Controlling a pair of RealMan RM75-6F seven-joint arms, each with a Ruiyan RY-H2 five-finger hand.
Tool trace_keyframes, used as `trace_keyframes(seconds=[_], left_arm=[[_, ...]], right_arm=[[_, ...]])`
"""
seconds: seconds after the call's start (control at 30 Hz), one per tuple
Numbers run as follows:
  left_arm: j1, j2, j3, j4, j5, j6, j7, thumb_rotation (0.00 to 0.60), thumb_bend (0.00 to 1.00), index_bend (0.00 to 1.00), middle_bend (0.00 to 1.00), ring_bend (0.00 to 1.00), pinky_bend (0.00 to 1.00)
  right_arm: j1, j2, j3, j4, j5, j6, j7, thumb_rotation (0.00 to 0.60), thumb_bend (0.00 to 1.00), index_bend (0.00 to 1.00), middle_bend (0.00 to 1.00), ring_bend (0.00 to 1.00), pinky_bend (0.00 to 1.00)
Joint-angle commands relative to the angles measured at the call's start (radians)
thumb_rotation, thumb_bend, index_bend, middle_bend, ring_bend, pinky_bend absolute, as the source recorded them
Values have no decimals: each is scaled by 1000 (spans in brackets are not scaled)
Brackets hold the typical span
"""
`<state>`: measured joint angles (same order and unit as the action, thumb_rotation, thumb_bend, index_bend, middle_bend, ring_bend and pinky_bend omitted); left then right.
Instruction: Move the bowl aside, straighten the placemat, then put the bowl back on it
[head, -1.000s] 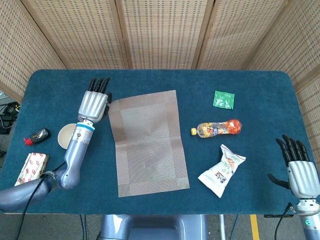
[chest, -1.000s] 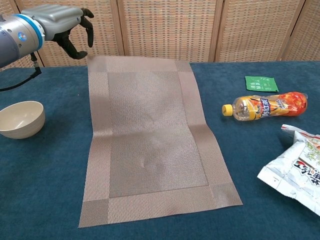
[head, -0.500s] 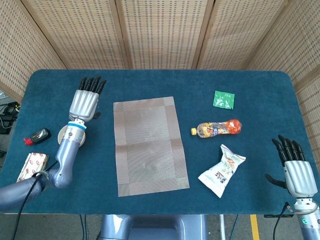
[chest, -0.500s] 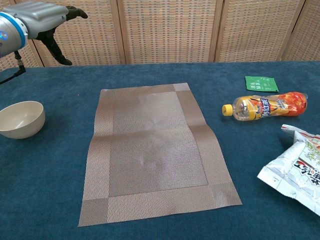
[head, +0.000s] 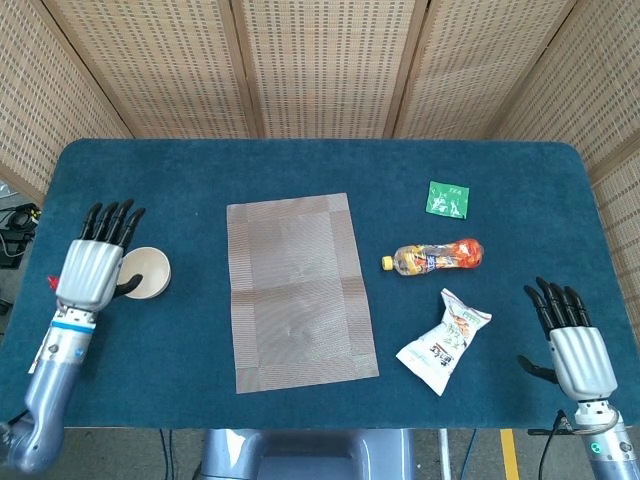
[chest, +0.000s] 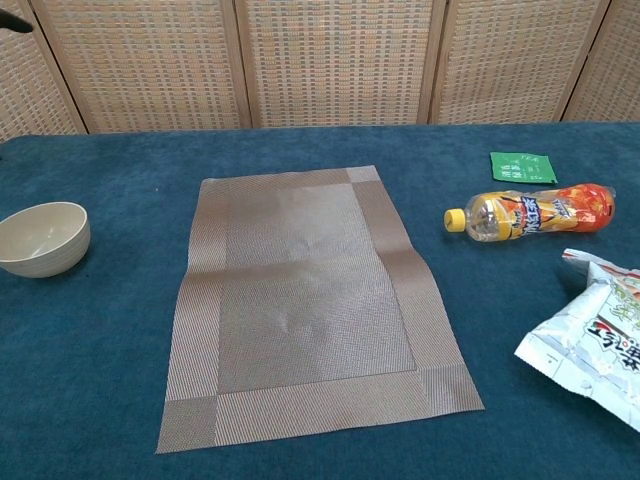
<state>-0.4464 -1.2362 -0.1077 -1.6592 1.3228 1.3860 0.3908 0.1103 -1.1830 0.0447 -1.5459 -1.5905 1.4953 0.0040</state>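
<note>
The brown woven placemat (head: 297, 290) (chest: 305, 300) lies flat in the middle of the blue table, nearly square to its edges, with nothing on it. The cream bowl (head: 148, 273) (chest: 42, 238) stands upright on the cloth to the mat's left, well apart from it. My left hand (head: 92, 270) hovers just left of the bowl, fingers spread and holding nothing; it partly covers the bowl's left rim. My right hand (head: 572, 340) is open at the front right corner, away from everything. Only a fingertip of the left hand shows at the chest view's top left corner.
Right of the mat lie an orange drink bottle (head: 436, 256) (chest: 530, 212), a white snack bag (head: 443, 340) (chest: 590, 345) and a green packet (head: 447, 198) (chest: 523, 166). A small red object peeks out by the left hand at the table's left edge. Wicker screens stand behind.
My left hand let go of the mat's far left corner; the mat dropped flat and straight. The hand then swung left and back toward the front, beside the bowl. The right hand shifted slightly.
</note>
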Motion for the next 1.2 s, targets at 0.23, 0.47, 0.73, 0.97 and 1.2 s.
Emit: trace_keyframes(seconds=[0.23, 0.47, 0.73, 0.97, 1.2], left_arm=[[177, 35, 125, -6, 75, 135, -101, 600, 162, 52, 0, 0, 0], [261, 6, 155, 50, 111, 206, -109, 600, 163, 52, 0, 0, 0], [294, 5, 142, 74, 141, 231, -159, 600, 162, 52, 0, 0, 0], [303, 7, 129, 77, 149, 218, -163, 600, 162, 52, 0, 0, 0], [311, 4, 116, 77, 156, 208, -165, 600, 163, 52, 0, 0, 0]], right_arm=[[4, -17, -17, 0, -19, -9, -30, 600, 49, 0, 0, 0, 0], [8, -27, -28, 5, -31, -19, -42, 600, 48, 8, 0, 0, 0], [28, -49, -45, 12, -71, -41, -70, 600, 50, 50, 0, 0, 0], [93, -55, -44, -11, -78, -146, -145, 600, 50, 100, 0, 0, 0], [166, -62, -40, -37, -34, -295, -224, 600, 50, 188, 0, 0, 0]])
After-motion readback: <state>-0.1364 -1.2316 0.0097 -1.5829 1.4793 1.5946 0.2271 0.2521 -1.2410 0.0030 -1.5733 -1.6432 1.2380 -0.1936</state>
